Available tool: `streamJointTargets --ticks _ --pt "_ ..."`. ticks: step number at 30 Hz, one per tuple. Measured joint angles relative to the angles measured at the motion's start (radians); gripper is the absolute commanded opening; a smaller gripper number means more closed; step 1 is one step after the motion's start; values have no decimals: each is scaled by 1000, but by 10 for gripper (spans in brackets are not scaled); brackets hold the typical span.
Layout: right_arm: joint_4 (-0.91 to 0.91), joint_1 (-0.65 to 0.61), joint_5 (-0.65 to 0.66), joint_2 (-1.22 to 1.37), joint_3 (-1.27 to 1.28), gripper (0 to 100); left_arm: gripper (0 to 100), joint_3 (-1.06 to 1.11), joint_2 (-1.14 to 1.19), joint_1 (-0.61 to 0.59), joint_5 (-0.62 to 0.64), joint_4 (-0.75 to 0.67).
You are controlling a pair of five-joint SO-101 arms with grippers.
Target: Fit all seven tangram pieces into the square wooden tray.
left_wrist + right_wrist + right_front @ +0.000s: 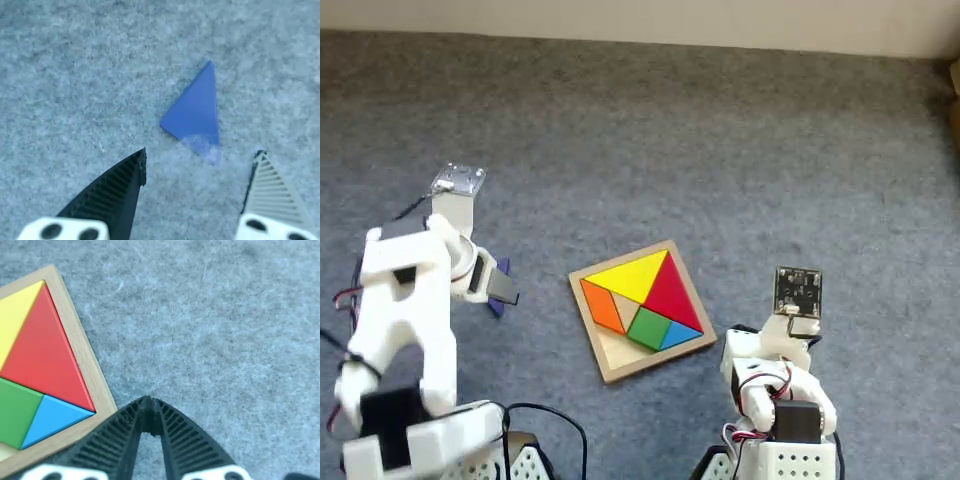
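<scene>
Grey carpet lies under everything, and on it the square wooden tray holds several coloured pieces. My left gripper hangs spread wide over the dark blue triangle, which lies flat on the carpet apart from the tray. My right gripper sits pinched closed, empty, just beside the tray's corner.

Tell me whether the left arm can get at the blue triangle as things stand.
Probably yes: the left tool hangs open just above the blue triangle, lying bare on the carpet.
</scene>
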Motion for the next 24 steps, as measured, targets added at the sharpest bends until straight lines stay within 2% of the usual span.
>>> streamJointTargets --ticks 7,12,24 --pt "0 0 0 0 0 5 322 -152 239 0 0 0" --pt "0 0 0 0 0 5 256 -230 354 0 0 0" --pt "0 0 0 0 0 5 223 -264 388 25 -2 2"
